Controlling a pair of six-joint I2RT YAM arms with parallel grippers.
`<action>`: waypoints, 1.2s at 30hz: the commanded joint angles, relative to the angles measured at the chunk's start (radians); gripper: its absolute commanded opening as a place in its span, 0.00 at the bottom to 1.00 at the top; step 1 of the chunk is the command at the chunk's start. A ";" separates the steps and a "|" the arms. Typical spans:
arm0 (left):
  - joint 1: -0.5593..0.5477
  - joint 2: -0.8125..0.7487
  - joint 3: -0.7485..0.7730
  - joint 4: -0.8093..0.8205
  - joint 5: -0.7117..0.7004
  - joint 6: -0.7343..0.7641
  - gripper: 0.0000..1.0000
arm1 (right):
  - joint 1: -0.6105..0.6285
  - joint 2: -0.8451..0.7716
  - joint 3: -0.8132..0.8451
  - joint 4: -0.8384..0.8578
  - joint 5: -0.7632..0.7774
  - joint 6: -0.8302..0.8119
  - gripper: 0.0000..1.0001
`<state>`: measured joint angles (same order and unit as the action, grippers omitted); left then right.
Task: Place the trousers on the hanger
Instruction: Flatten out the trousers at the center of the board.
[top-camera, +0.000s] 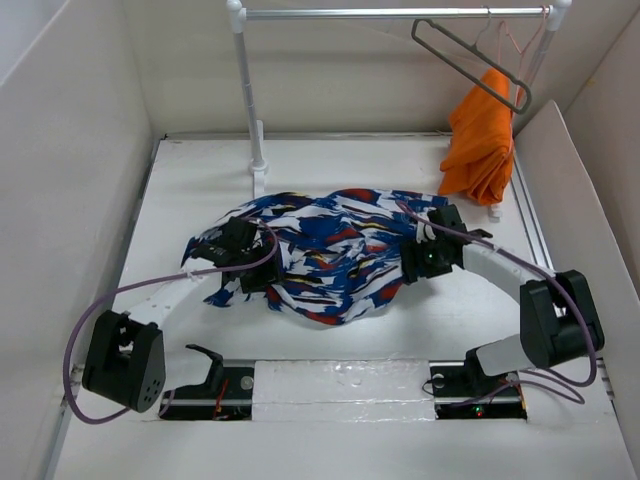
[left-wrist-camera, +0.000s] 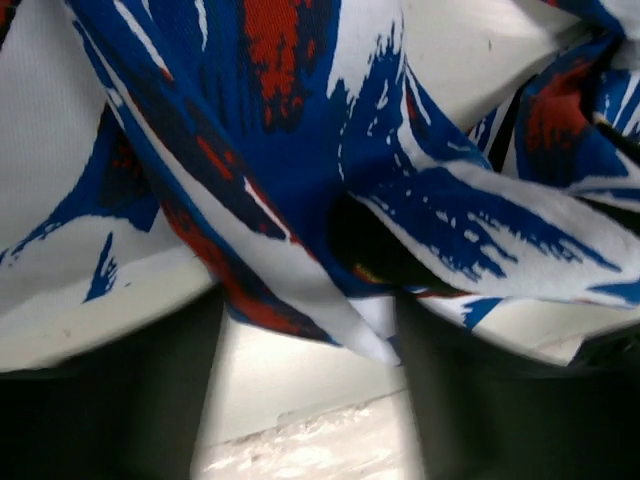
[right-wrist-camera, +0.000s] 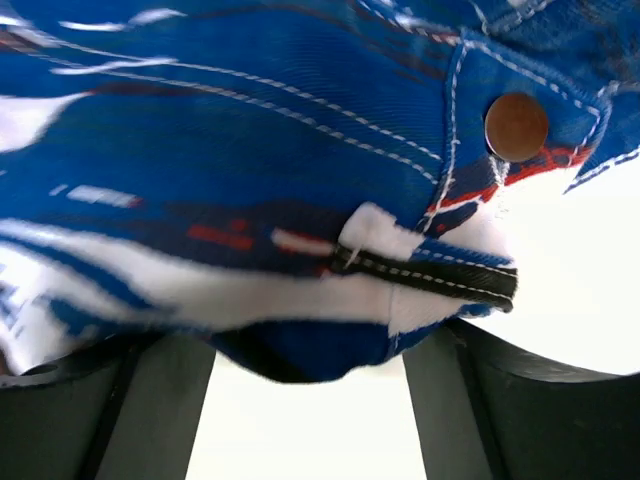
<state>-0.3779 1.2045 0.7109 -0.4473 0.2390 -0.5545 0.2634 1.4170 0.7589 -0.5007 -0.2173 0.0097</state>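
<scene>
The trousers (top-camera: 325, 255), deep blue with white, red and black strokes, lie bunched in the middle of the table. My left gripper (top-camera: 243, 258) is at their left side. In the left wrist view folds of the trousers (left-wrist-camera: 300, 150) lie beyond and between the dark fingers (left-wrist-camera: 110, 400). My right gripper (top-camera: 418, 258) is at their right end. In the right wrist view the waistband with its copper button (right-wrist-camera: 516, 126) lies across the fingers (right-wrist-camera: 520, 410), a wad of cloth between them. The dark grey hanger (top-camera: 470, 62) hangs on the rail at the back right.
A white rail (top-camera: 390, 14) on a post (top-camera: 248, 90) spans the back. An orange garment (top-camera: 482, 140) hangs from a thin wire hanger under the grey one. White walls enclose the table on the left, the back and the right.
</scene>
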 joint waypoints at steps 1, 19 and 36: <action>-0.001 0.015 -0.019 0.096 -0.061 -0.022 0.45 | 0.031 0.008 0.085 0.131 -0.001 -0.024 0.76; 0.017 -0.118 0.320 -0.043 -0.415 -0.013 0.00 | 0.042 -0.238 0.166 -0.103 0.372 -0.043 0.00; -0.002 -0.296 0.294 -0.301 -0.031 0.002 0.20 | -0.242 -0.504 0.672 -0.760 0.475 -0.264 0.00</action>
<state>-0.3798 0.9054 1.0416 -0.6762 0.1081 -0.5907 0.0319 0.9077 1.3357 -1.1736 0.1745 -0.2096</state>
